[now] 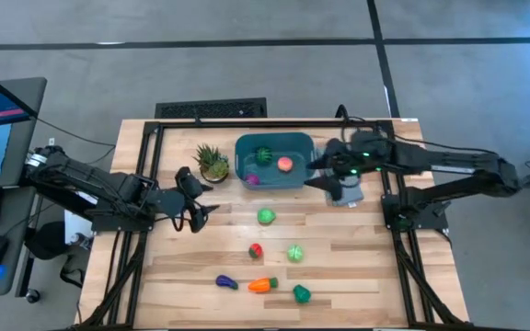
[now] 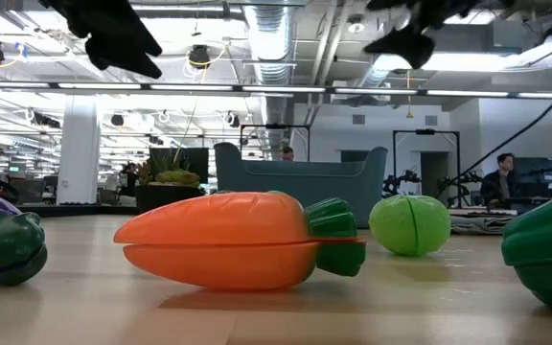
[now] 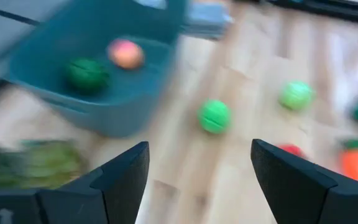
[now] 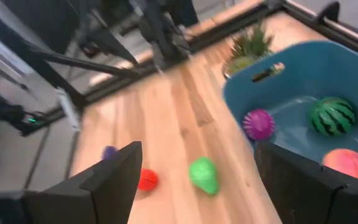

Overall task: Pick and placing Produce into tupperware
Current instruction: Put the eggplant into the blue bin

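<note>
Left gripper point(image 1: 198, 213), jaws apart and empty, sits left of centre; the nearest green ball point(image 1: 266, 217) lies directly to its right, nearer than the right gripper point(image 1: 325, 175), also parted.

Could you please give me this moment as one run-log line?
left gripper: open, empty | right gripper: open, empty, beside tupperware | in tub: watermelon, peach, magenta piece
</note>
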Available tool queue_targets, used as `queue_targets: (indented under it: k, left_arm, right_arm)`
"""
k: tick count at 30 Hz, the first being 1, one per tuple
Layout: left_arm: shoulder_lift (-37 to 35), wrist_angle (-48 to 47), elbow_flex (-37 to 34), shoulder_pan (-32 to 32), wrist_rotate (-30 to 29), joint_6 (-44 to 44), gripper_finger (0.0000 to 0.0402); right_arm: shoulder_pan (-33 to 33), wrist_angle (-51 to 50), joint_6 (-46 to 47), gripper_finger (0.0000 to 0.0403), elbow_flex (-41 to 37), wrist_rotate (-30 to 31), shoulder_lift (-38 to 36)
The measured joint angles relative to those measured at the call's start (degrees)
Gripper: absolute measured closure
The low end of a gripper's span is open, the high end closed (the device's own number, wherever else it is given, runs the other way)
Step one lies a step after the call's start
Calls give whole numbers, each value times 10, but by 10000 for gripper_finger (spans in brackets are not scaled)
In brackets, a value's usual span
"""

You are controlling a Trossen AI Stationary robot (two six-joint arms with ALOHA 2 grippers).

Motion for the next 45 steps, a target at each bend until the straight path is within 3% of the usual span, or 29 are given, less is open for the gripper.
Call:
queue_targets:
  k: [8, 15, 25, 32, 38, 45]
  left_arm:
    - [42, 8, 0, -13, 200, -15, 130]
    - [136, 80, 0, -77, 288, -12, 130]
    - [301, 117, 73, -143, 256, 14, 130]
    - [406, 64, 153, -169, 252, 33, 130]
    - [468, -7, 217, -175, 230, 33, 130]
    - [507, -18, 235, -175, 244, 3, 130]
  right_arm:
    - [60, -25, 59, 74, -46, 57, -121]
    - [119, -45, 107, 74, -87, 120, -188]
    - [181, -72, 146, 74, -127, 166, -225]
    - [180, -83, 136, 74, -127, 165, -226]
    - [189, -109, 129, 74, -127, 164, -248]
    - [202, -128, 129, 74, -127, 164, -285]
